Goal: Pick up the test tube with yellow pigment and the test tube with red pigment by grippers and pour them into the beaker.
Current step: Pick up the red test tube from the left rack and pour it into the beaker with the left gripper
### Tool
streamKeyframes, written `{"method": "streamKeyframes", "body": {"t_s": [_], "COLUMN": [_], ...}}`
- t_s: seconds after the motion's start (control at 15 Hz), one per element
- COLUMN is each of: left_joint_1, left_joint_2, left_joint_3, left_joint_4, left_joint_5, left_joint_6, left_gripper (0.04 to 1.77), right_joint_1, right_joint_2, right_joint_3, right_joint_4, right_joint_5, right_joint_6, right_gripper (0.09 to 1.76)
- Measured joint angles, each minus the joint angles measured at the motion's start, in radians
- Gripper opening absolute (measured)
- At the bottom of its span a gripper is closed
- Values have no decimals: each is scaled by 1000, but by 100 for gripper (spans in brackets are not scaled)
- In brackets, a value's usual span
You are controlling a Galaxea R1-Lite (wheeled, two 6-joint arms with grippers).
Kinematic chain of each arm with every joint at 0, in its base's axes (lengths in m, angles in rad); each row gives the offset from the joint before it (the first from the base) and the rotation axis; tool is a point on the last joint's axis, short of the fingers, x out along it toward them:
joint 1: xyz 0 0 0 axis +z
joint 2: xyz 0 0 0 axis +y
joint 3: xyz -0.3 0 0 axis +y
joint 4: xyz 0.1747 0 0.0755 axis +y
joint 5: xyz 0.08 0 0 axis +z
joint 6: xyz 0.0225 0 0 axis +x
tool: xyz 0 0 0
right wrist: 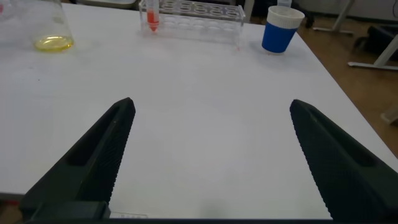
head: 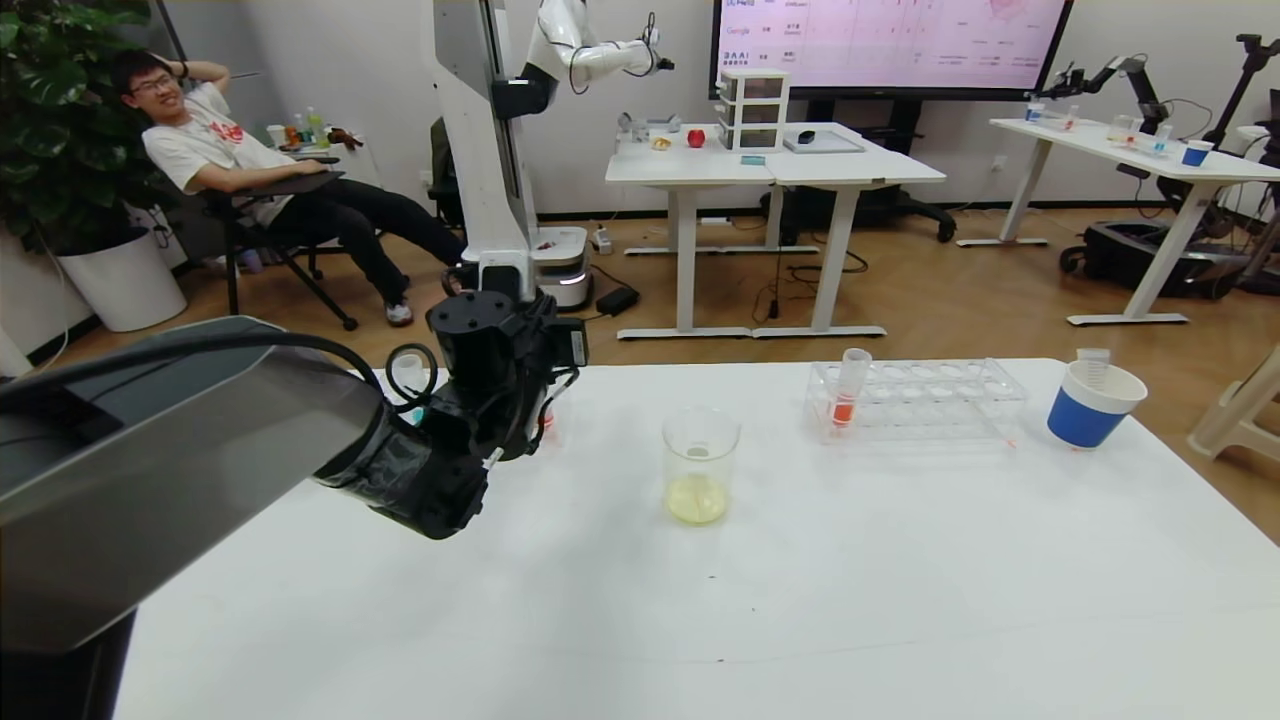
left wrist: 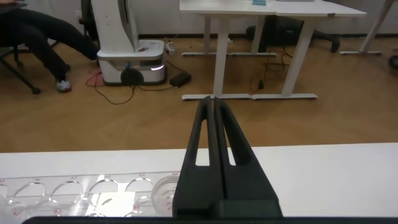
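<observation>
The beaker stands mid-table with a little yellow liquid in its bottom; it also shows in the right wrist view. A test tube with red pigment stands upright in the left end of a clear rack, also in the right wrist view. No tube holding yellow liquid shows. My left gripper is shut and empty left of the beaker, over a second clear rack; its shut fingers point toward the far table edge. My right gripper is open and empty, low over bare table near the front.
A blue paper cup with a clear empty tube in it stands right of the rack. A bit of red shows just behind my left gripper. The white table ends close behind the racks.
</observation>
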Motion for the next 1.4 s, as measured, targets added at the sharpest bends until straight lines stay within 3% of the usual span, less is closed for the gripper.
{"method": "streamKeyframes", "body": {"t_s": [0.53,0.6,0.67,0.73,0.8,0.87,0.93,1.4], "left_joint_1": [-7,-9,-8,-6,-5,-8,-10,-21], "left_joint_2": [-22,-24,-24,-24,-23,-21,-20,-19], "left_joint_3": [40,48,51,53,55,58,66,151], "left_joint_4": [-11,-10,-11,-13,-22,-44,-53,-115], "left_joint_5": [1,0,0,-1,-5,-10,-11,-8], "left_joint_6": [44,45,43,37,36,36,36,30], "left_gripper": [10,28,60,109,145,168,175,175], "right_joint_1": [0,0,0,0,0,0,0,0], "right_joint_2": [0,0,0,0,0,0,0,0], "right_joint_3": [0,0,0,0,0,0,0,0], "right_joint_4": [1,1,1,1,1,1,1,1], "right_joint_5": [0,0,0,0,0,0,0,0], "right_joint_6": [0,0,0,0,0,0,0,0], "right_gripper": [174,174,174,174,174,174,174,174]}}
